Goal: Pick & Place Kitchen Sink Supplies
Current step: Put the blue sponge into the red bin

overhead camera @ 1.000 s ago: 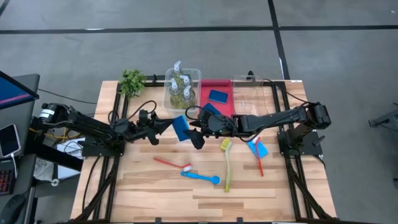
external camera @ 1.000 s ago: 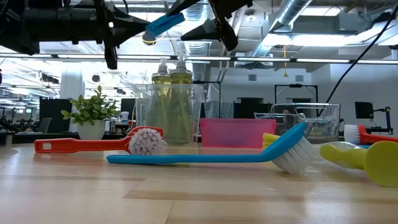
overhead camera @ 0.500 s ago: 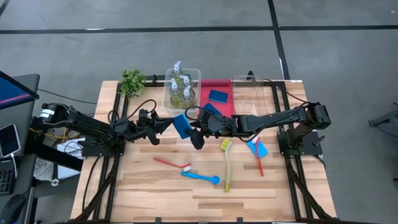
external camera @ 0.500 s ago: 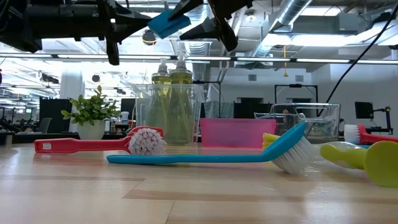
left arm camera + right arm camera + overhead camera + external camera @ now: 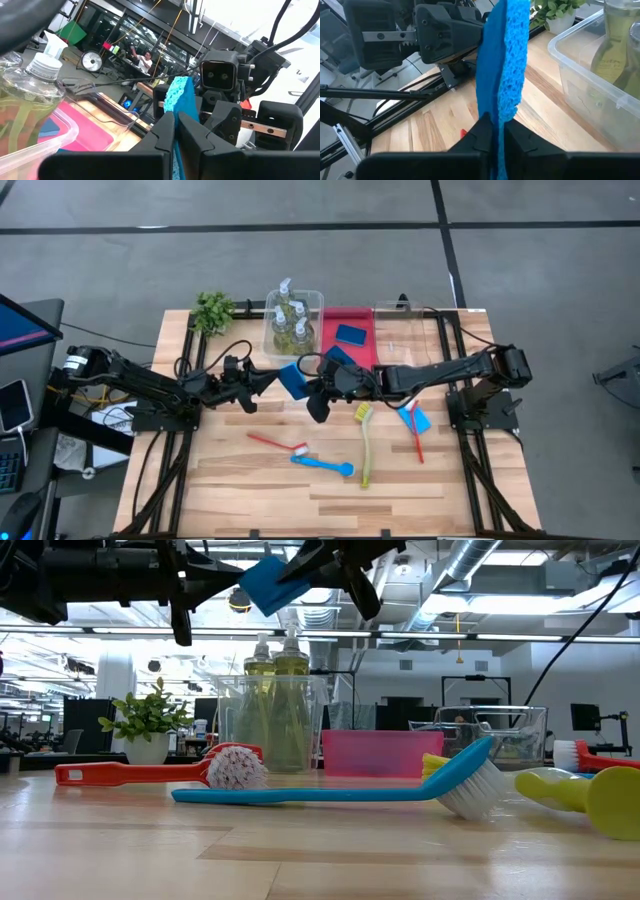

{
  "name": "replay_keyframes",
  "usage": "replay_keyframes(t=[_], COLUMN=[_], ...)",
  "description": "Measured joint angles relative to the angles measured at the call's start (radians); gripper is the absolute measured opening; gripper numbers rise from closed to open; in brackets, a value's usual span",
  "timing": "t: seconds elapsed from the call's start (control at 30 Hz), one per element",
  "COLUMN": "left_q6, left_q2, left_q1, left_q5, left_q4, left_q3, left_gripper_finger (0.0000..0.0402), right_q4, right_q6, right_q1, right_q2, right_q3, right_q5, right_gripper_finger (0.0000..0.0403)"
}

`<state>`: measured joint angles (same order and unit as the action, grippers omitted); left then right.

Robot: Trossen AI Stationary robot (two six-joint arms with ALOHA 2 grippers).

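Blue sponge (image 5: 291, 378) held in mid-air above the table's middle, between the two arms: left gripper (image 5: 176, 131) pinched tight on one edge, right gripper (image 5: 496, 131) clamped on the opposite edge. Soap bottles (image 5: 288, 321) stand in the clear tub (image 5: 318, 302) beyond. Red brush (image 5: 277, 443), blue brush (image 5: 322, 465) and yellow-green brush (image 5: 365, 442) lie on the table (image 5: 250, 490) nearer the camera.
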<state>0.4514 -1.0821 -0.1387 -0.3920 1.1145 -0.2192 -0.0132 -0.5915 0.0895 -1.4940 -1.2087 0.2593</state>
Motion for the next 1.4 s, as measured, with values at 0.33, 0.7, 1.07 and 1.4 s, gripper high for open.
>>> replay_keyframes(t=[0.33,0.7,1.07,1.4], left_q6=[0.002,-0.014,-0.054,-0.054], left_q2=[0.0,0.0,0.0,0.0], left_q1=[0.0,0.0,0.0,0.009], left_q5=[0.0,0.002,0.0,-0.008], left_q4=[-0.029,-0.047,-0.053,-0.053], left_q3=[-0.001,0.002,0.003,0.003], left_gripper_finger=[0.0078,0.0143,0.0144,0.0144], right_q4=[-0.006,-0.048,-0.269,-0.632], right_q6=[0.026,0.055,0.101,0.105], right_q1=[0.0,-0.008,-0.027,-0.068], right_q2=[0.0,0.028,0.157,0.3], right_q3=[0.0,0.001,0.001,0.0], right_q5=[-0.008,-0.007,0.08,0.298], right_gripper_finger=[0.0013,0.0005,0.0004,0.0008])
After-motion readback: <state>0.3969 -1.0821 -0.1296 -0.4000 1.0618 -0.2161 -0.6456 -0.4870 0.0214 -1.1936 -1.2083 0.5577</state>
